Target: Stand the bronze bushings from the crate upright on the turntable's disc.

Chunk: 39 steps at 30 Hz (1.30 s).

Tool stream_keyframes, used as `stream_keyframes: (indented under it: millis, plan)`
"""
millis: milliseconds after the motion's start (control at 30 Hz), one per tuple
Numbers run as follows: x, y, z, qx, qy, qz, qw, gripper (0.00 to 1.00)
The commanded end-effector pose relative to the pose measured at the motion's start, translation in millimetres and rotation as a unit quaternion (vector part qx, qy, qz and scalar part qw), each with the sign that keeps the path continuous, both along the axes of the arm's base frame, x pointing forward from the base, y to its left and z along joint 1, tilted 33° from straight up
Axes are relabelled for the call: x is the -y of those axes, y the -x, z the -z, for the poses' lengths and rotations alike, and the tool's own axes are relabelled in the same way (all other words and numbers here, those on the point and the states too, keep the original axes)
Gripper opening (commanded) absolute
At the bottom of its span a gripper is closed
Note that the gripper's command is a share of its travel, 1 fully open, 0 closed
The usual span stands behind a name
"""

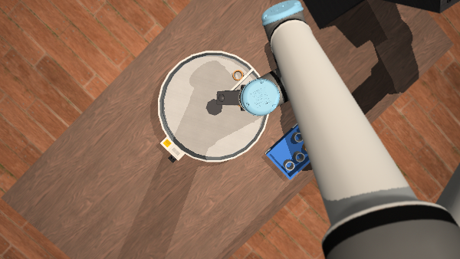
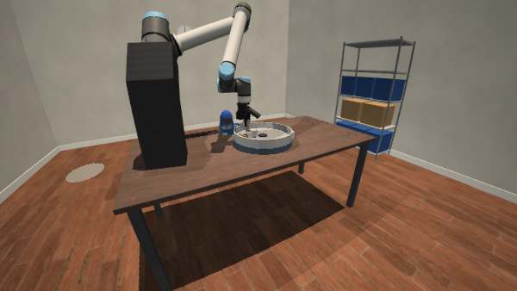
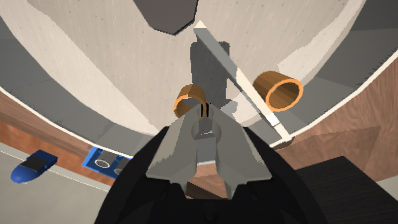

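Turntable: one bronze bushing stands upright on disc. Gripper closed, apparently pinching second bushing by wall, over disc; release pending. Crate, near long table edge, retains steel bushings, one bronze partly hidden.
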<state>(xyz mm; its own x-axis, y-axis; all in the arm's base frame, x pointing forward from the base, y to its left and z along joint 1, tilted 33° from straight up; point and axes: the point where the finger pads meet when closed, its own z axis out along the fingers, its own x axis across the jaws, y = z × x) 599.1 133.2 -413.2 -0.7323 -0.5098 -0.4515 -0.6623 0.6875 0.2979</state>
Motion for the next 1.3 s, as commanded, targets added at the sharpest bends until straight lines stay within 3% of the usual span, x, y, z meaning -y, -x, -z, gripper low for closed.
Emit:
stream_keyframes:
  millis: [0,400,433,1267]
  plan:
    - [0.4,-0.4,-0.4,0.000,0.000,0.000,1.000,0.00]
    - [0.4,-0.4,-0.4,0.000,0.000,0.000,1.000,0.00]
    - [0.4,-0.4,-0.4,0.000,0.000,0.000,1.000,0.06]
    - [0.4,-0.4,-0.4,0.000,0.000,0.000,1.000,0.06]
